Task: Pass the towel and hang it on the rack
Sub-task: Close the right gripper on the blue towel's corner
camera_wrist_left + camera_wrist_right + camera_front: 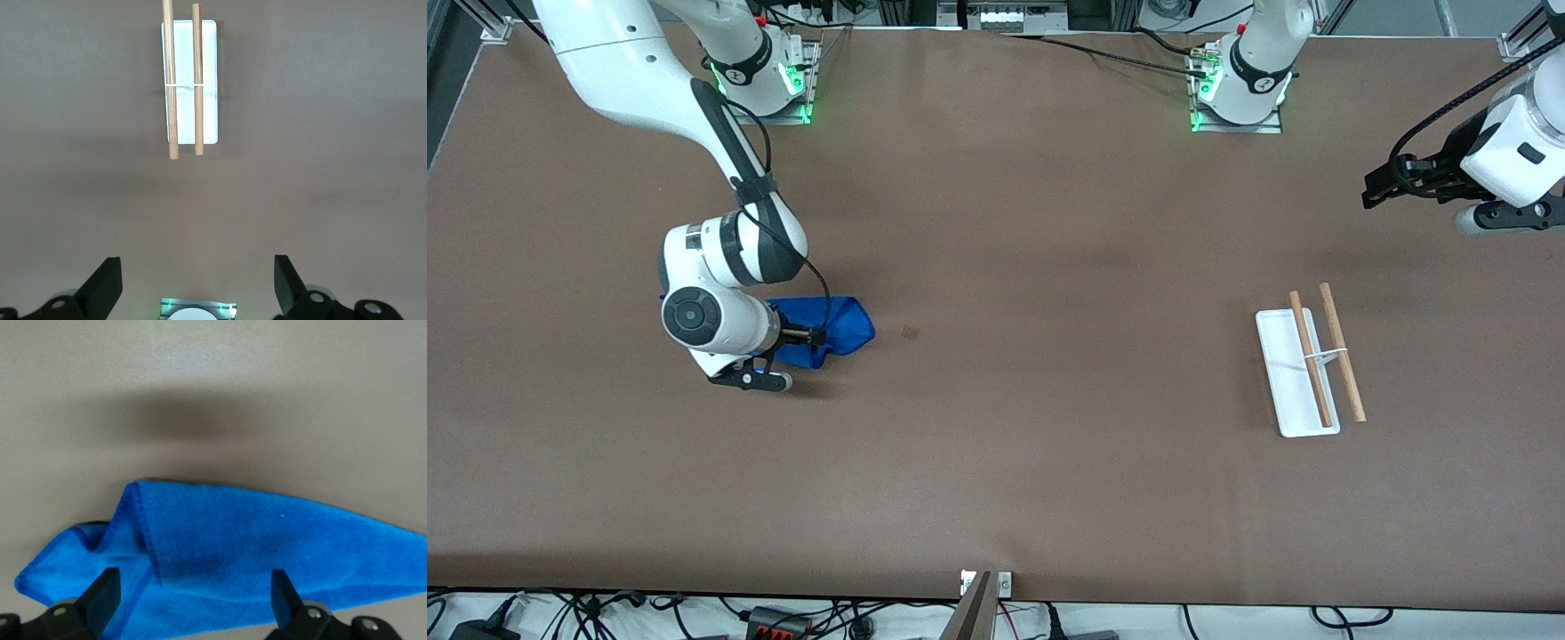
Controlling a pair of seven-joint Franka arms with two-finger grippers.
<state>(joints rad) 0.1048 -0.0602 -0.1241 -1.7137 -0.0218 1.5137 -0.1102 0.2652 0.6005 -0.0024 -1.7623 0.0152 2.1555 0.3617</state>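
Observation:
The bright blue towel lies crumpled and partly folded on the brown table toward the right arm's end. My right gripper is low over it, open, with both fingers above the cloth; the gripper holds nothing. The rack, a white tray with two wooden rods, stands toward the left arm's end. My left gripper is open and empty, up in the air over bare table at that end, apart from the rack. The left wrist view shows the gripper and the rack.
A small dark mark is on the table beside the towel. The arm bases stand along the table's edge farthest from the front camera. Cables and plugs lie below the nearest edge.

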